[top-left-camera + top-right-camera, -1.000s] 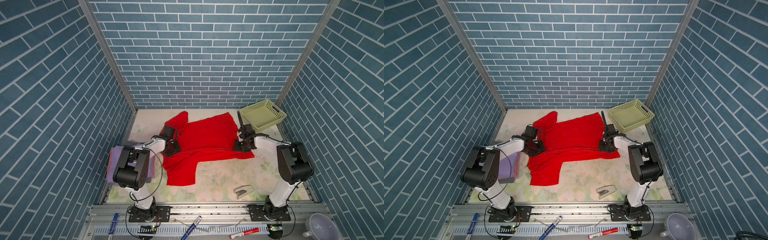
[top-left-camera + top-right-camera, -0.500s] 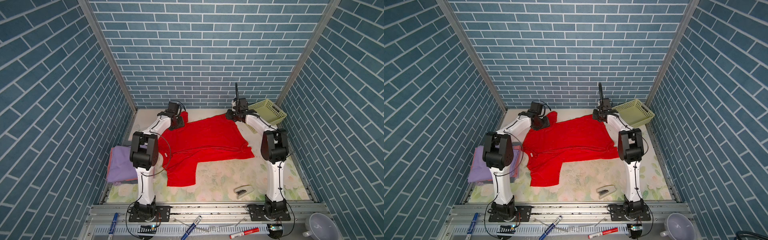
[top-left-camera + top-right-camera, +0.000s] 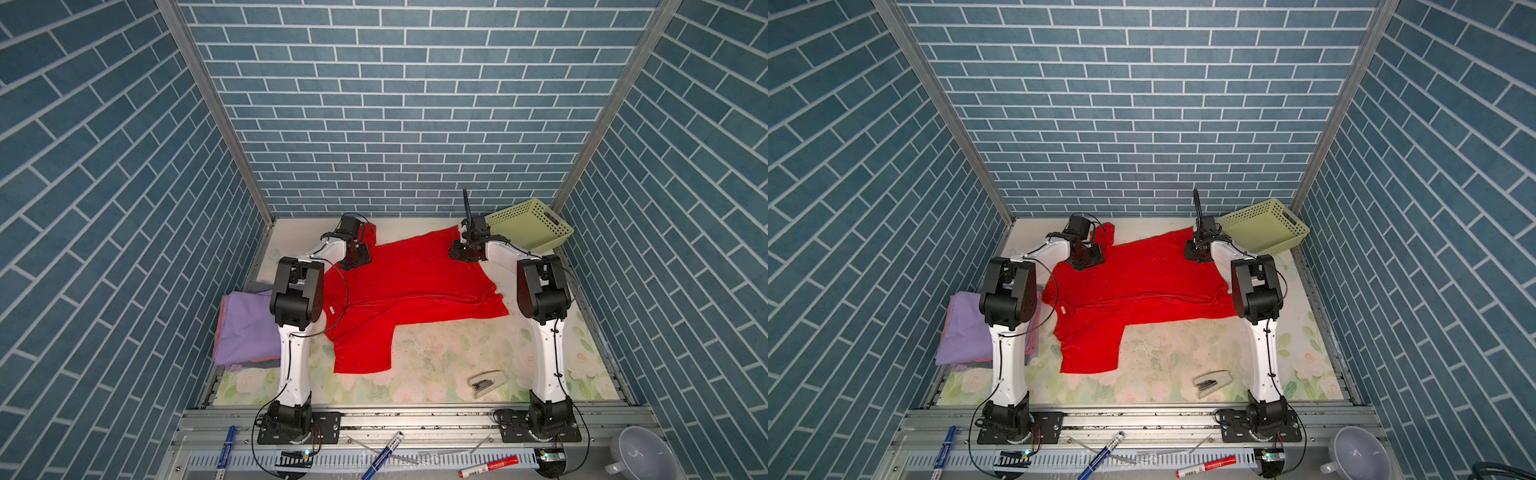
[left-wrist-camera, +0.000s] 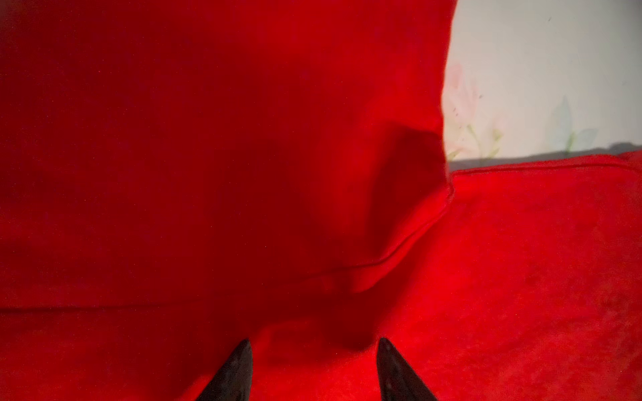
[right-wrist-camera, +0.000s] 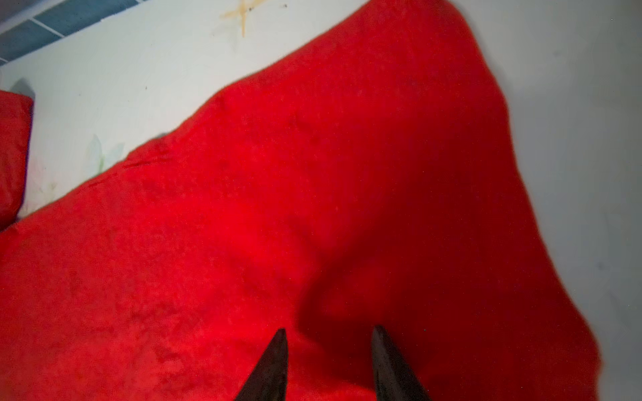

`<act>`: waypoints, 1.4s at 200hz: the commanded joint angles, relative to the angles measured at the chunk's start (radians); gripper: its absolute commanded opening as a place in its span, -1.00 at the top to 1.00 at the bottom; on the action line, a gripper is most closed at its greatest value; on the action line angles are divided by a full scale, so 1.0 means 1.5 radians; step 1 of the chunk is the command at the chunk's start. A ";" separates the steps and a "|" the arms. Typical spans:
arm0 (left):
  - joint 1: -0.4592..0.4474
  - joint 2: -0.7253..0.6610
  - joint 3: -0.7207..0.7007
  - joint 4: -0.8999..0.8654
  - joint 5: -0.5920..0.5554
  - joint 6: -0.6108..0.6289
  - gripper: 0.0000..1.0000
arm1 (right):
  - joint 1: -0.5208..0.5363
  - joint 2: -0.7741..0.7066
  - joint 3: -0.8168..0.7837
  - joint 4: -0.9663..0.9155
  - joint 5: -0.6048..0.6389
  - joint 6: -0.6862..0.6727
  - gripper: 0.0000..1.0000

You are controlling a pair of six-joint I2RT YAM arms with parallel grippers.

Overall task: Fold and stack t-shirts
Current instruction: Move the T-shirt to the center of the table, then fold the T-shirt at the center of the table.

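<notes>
across both top views, the red shirt (image 3: 415, 282) lies spread on the flowered table (image 3: 440, 357), with a crease running through its middle and one sleeve reaching toward the near edge. a second ago both grippers sat low on that crease. since then the arms have swung out toward the far hem, and now the left gripper (image 3: 356, 261) stands over the far left shoulder and the right gripper (image 3: 460, 250) over the far right corner. the cloth's outline has hardly shifted, so i judge they let go of the crease and are lining up the next fold, not dragging anything. the purple shirt (image 3: 245, 328) lies folded at the table's left edge, salmon and grey edges peeking from under it; the red one has yet to join it. the pale green basket (image 3: 525, 226) in the far right corner stands upright with its inside in view, and nothing shows in it. a white mug (image 3: 636, 453) off the near right end looks empty. from the left wrist, the fingers (image 4: 239, 368) stand about half spread with red cloth lying flat between them, a seam and a sleeve edge just ahead, nothing pinched. from the right wrist, the fingers (image 5: 274, 361) are closer together yet still apart, over the shirt near its corner, with bare table beyond the hem.
</notes>
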 commanded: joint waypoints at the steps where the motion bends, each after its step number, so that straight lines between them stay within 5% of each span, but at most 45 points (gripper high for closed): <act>1: -0.002 -0.025 -0.059 -0.008 0.028 -0.005 -0.16 | 0.000 -0.035 -0.095 -0.056 0.021 -0.015 0.20; 60: -0.054 -0.138 -0.268 0.002 0.042 -0.026 -0.11 | -0.001 -0.200 -0.321 -0.104 0.089 -0.002 0.21; 93: -0.064 -0.235 -0.294 0.002 0.021 -0.012 -0.13 | -0.005 -0.279 -0.348 -0.139 0.134 -0.030 0.18; 130: -0.039 -0.226 -0.133 -0.062 -0.026 0.057 -0.19 | -0.014 -0.263 -0.235 -0.116 0.157 -0.037 0.11; 211: 0.006 0.062 0.290 -0.217 -0.125 0.153 -0.22 | -0.045 -0.059 0.066 -0.097 0.152 0.020 -0.39; 280: 0.020 0.136 0.313 -0.217 -0.080 0.152 -0.22 | -0.050 0.047 0.145 -0.152 0.160 0.015 -0.51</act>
